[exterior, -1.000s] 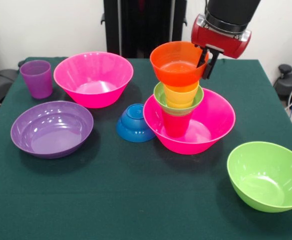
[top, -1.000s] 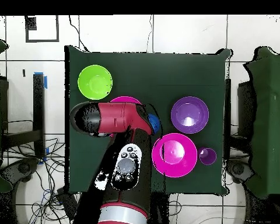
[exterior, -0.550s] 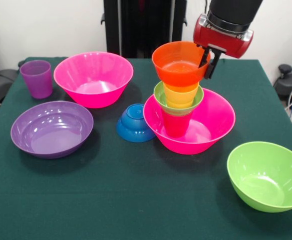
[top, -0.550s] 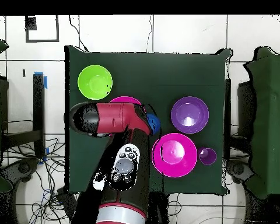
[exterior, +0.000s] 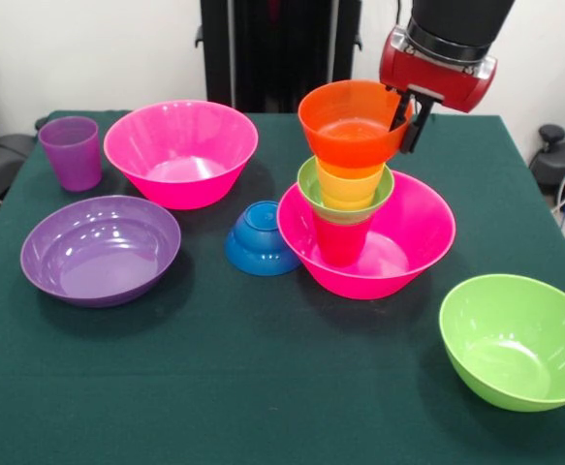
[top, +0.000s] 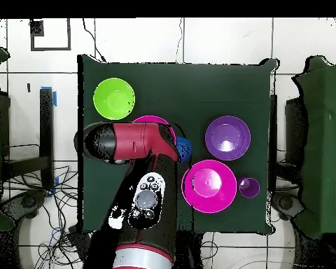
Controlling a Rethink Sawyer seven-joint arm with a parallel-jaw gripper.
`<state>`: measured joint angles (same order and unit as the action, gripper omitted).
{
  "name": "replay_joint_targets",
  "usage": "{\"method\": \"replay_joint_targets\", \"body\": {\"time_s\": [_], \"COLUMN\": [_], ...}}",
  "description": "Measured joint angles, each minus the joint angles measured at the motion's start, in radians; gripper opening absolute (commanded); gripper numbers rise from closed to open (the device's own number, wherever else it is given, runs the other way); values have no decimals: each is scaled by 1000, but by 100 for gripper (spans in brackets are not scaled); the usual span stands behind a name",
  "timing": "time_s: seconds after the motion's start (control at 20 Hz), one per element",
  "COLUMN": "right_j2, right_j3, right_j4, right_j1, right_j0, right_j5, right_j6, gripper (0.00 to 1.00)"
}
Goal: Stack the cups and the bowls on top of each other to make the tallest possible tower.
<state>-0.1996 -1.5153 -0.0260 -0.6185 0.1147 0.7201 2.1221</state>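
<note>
the orange bowl (exterior: 352,121) sits on top of the tower, over the yellow cup (exterior: 351,184), small green bowl (exterior: 345,194) and red cup (exterior: 341,239) in a pink bowl (exterior: 408,242). the gripper (exterior: 403,116) pinches the orange bowl's rim at 3 o'clock.

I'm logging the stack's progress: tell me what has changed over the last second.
The tool, clamped on the orange bowl's rim, has carried it a little toward the picture's right in the front view; the bowl is tilted above the yellow-orange cup. Nothing was released. The stack in the hot pink bowl, the blue bowl and the other dishes stayed put.
</note>
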Motion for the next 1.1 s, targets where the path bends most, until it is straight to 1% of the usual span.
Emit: {"method": "replay_joint_targets", "body": {"time_s": [0.9, 0.95, 1.1], "right_j2": [-12, -13, -19], "right_j3": [7, 7, 7], "right_j4": [0, 0, 0], "right_j1": [24, 25, 25], "right_j0": [2, 2, 4], "right_j5": [0, 0, 0], "right_j6": [0, 0, 0], "gripper": [0, 100, 100]}}
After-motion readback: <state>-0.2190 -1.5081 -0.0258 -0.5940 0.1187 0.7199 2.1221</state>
